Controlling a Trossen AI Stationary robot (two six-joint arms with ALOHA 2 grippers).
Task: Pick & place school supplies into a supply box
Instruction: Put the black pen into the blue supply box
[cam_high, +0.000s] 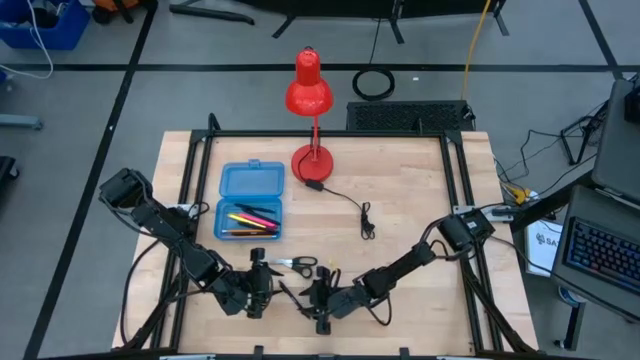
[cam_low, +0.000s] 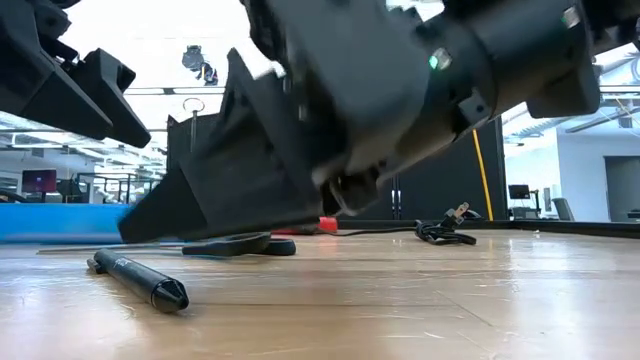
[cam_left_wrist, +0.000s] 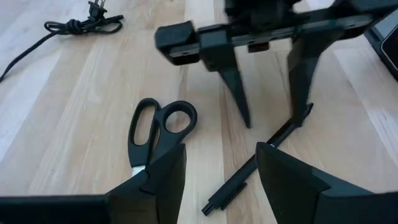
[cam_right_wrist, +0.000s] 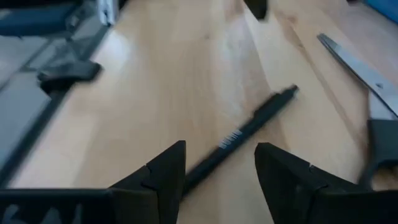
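The translucent blue supply box (cam_high: 251, 200) lies open left of the table's middle, with orange, pink and yellow pencils (cam_high: 250, 217) in its near half. Black-handled scissors (cam_high: 295, 264) lie flat just in front of the table's middle, and their handles (cam_left_wrist: 160, 124) show in the left wrist view. A black pen (cam_right_wrist: 242, 134) lies flat on the wood beside them. My right gripper (cam_right_wrist: 221, 149) is open and low over the pen, one finger on each side of it. My left gripper (cam_left_wrist: 221, 152) is open too, facing the right one across the pen (cam_left_wrist: 249, 171) and the scissors.
A red desk lamp (cam_high: 310, 100) stands at the far middle of the table, and its black cord (cam_high: 366, 222) trails to a bundle right of centre. The black table frame (cam_high: 190, 190) runs along both sides. Bare wood lies to the right of the right gripper.
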